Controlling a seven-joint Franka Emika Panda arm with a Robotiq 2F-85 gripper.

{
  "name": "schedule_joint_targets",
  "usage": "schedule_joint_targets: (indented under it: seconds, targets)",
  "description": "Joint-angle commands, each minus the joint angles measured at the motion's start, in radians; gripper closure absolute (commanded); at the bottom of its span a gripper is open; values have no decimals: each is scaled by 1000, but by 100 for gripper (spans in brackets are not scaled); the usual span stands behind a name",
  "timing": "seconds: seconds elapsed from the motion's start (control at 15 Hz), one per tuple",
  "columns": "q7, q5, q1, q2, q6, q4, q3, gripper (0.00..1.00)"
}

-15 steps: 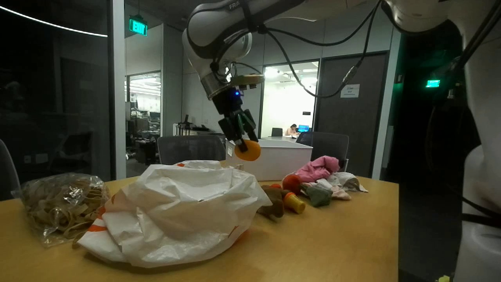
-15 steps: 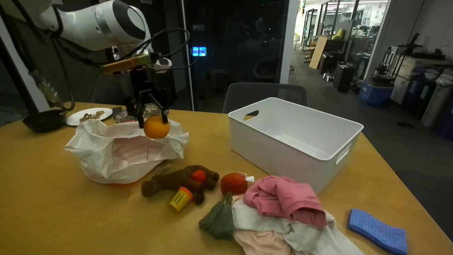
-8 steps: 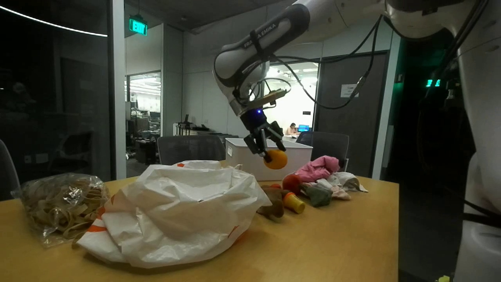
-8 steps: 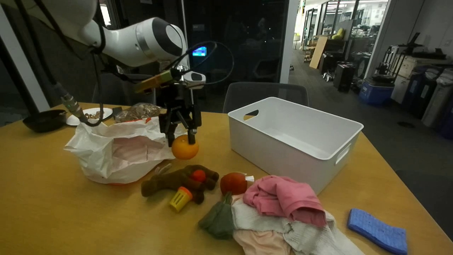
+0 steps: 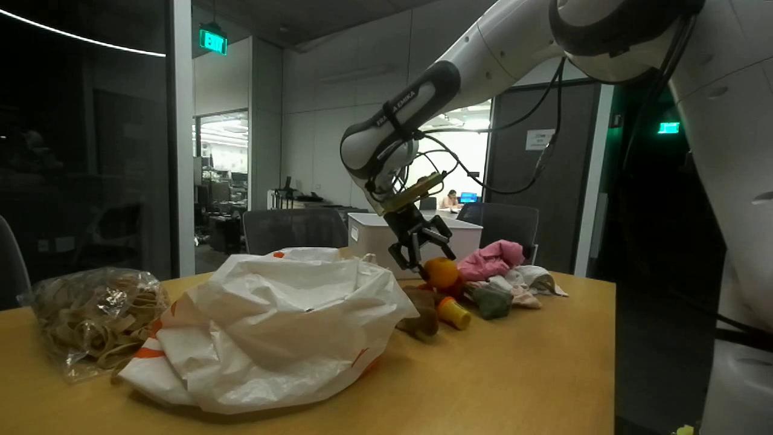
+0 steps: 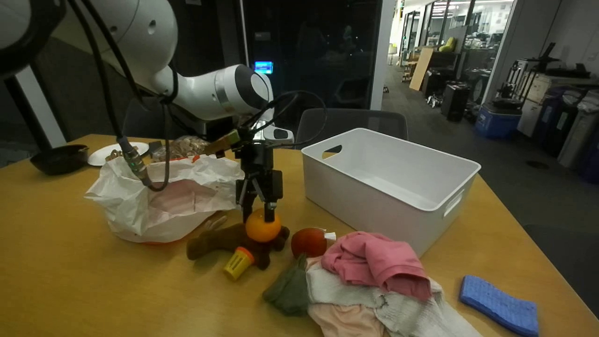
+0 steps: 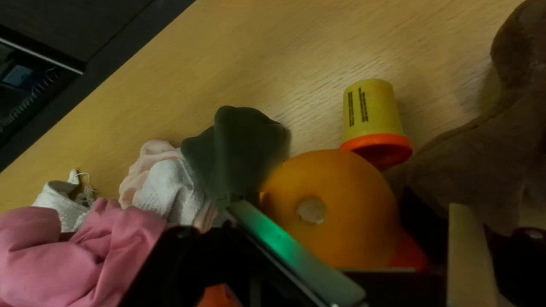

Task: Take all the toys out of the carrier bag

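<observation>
In both exterior views my gripper (image 6: 259,218) stands low over the brown plush toy (image 6: 215,242), opening around an orange toy (image 6: 263,227) with a pale round spot (image 7: 312,210). A red piece (image 7: 413,255) peeks out beneath it in the wrist view. Beside the plush lie a yellow tub (image 6: 237,267) with an orange rim and a round red toy (image 6: 309,243). The white carrier bag (image 5: 272,344) slumps on the table to the gripper's side. Its mouth, facing one camera, shows a pale pinkish inside; the depth of the bag is hidden.
A white bin (image 6: 369,208) stands behind the toys. Close by are a grey-green cloth (image 6: 289,291), a pink cloth (image 6: 374,263) and white cloths. A blue folded cloth (image 6: 498,305) lies near the table edge. A clear bag of tan strips (image 5: 99,317) sits past the carrier bag.
My gripper has carried the orange toy away from above the bag and down over the brown plush, and the wrist has turned somewhat. The bag and the things on the table have not moved.
</observation>
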Motion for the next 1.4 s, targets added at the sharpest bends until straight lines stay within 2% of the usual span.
schedule_joint_targets:
  seconds: [0.0,0.27,0.53,0.8,1.0,1.07,1.33]
  targets:
    - [43,15,10,-15,27,0,-4,0]
    - [78,16,38,-104,19,-42,12,0]
    - [75,94,59,-198,-95,-45,46,0]
    - [132,156,56,-250,-203,-36,58,0]
    - [246,152,53,-281,-203,-73,57,0]
    - [173,138,49,-241,-208,-28,63,0]
    - [224,138,48,-252,-207,-52,64,0]
